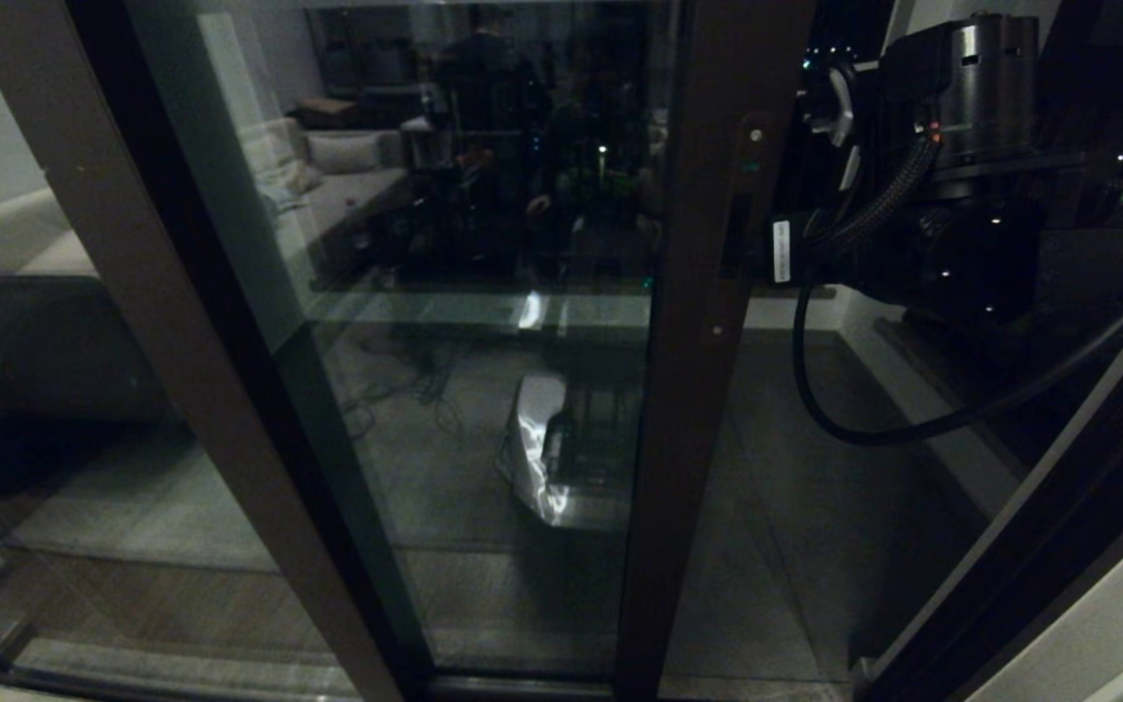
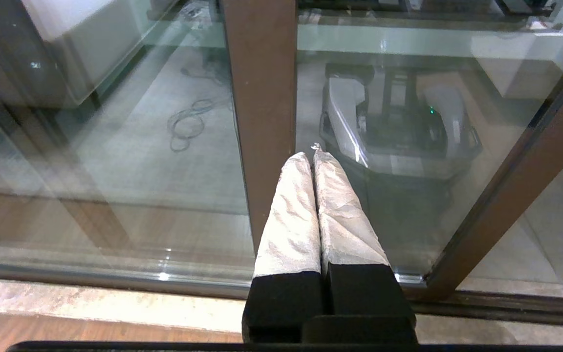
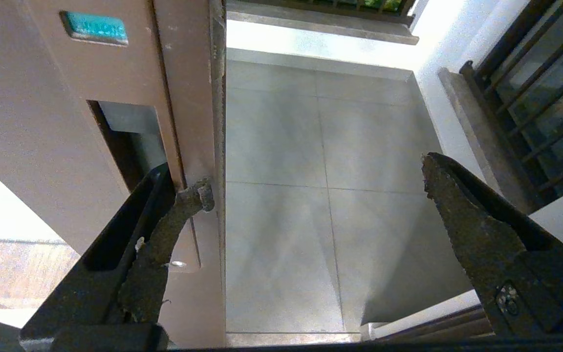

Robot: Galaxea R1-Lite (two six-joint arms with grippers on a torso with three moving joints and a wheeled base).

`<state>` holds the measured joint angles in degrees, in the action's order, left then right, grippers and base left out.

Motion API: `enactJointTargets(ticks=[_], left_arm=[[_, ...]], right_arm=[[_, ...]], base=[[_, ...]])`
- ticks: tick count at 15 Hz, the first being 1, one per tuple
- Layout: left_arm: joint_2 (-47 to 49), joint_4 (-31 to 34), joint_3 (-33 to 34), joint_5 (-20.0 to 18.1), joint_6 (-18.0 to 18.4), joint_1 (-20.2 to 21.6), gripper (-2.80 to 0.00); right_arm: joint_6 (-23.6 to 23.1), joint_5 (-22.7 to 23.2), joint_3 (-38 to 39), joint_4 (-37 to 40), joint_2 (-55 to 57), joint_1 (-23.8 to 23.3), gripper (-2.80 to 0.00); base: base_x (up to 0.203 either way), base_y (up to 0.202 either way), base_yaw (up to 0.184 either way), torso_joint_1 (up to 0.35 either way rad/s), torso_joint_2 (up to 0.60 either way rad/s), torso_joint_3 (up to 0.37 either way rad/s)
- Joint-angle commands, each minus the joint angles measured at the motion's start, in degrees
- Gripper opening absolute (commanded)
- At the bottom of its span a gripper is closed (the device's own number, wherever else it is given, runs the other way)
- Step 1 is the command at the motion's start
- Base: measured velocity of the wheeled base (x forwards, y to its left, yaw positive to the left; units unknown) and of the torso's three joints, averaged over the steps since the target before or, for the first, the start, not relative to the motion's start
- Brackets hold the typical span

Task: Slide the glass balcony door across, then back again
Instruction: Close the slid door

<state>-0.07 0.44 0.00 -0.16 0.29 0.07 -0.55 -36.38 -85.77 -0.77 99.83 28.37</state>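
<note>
Grey balcony tiles (image 3: 311, 195) lie beyond the doorway, bounded by a pale low wall and a dark railing (image 3: 530, 93) on the far side. Standing partly slid across that doorway is the glass balcony door (image 1: 484, 390), its dark brown upright edge (image 1: 693, 341) running from top to bottom of the head view, with open space and bare tile on the side away from the glass. The pane mirrors a dim room with a sofa and the robot's own base.

At the door's upright edge, level with the recessed slot handle (image 3: 125, 142), is the right gripper (image 3: 311, 181). Its fingers are spread wide: one fingertip (image 3: 188, 200) is hooked against the corner of the edge just beside the slot, while the other hangs free over the tiles, well apart from the frame. A small teal label (image 3: 95, 27) sits on the same edge above the slot.

Well above the door's bottom track, the left gripper (image 2: 311, 156) is held parked, its wrapped fingers pressed together on nothing, pointing toward a brown stile (image 2: 262, 98).
</note>
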Motion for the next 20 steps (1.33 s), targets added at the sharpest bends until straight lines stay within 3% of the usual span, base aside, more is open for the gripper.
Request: enactJointTargets(ticks=[1, 14, 20], left_arm=[[0.0, 0.0, 0.1, 0.0, 0.0, 0.0, -2.8], [0.0, 0.0, 0.1, 0.0, 0.0, 0.0, -2.8], [0.0, 0.0, 0.1, 0.0, 0.1, 0.0, -2.8]], right_arm=[[-0.1, -0.5, 0.2, 0.2, -0.1, -0.6, 0.0], [-0.2, -0.4, 1.6, 0.2, -0.9, -2.7, 0.0], [-0.2, -0.6, 6.2, 0.0, -4.5, -4.3, 0.0]], base=[[0.0, 0.0, 0.0, 0.0, 0.0, 0.0], [0.0, 0.0, 0.0, 0.0, 0.0, 0.0], [0.0, 0.0, 0.0, 0.0, 0.0, 0.0]])
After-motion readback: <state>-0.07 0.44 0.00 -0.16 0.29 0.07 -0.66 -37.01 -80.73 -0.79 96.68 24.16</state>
